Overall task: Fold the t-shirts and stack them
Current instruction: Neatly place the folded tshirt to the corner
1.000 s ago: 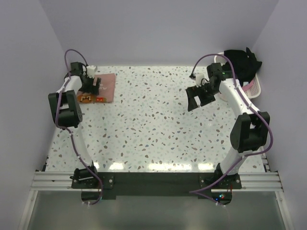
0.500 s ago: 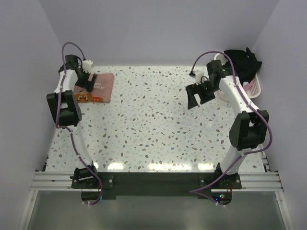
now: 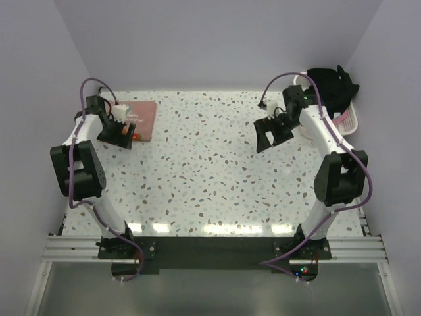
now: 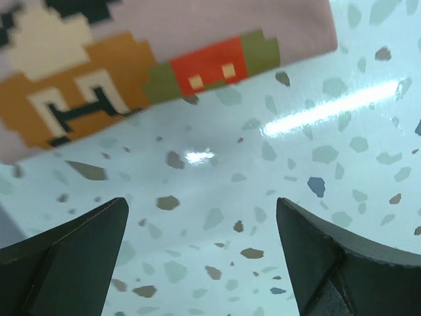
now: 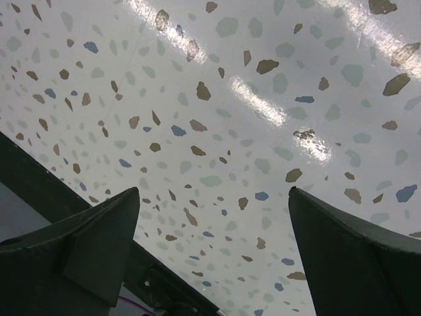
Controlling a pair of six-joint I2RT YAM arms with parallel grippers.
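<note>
Left gripper (image 4: 204,263): jaws spread wide, nothing between them, hovering over the bare speckled table (image 4: 316,151) just beside the near edge of the folded dusty salmon-pink t-shirt (image 4: 197,26), which lies flat in the far-left corner with its pixel-art print (image 4: 79,92) facing up. Right gripper (image 5: 210,263): likewise spread and empty, above open tabletop right of centre, apart from the white lattice basket (image 3: 350,124) in the far-right corner. Black t-shirt (image 3: 332,84) is heaped on top of that basket, with a strip of the brighter pink t-shirt (image 3: 340,119) showing at the basket's near rim.
</note>
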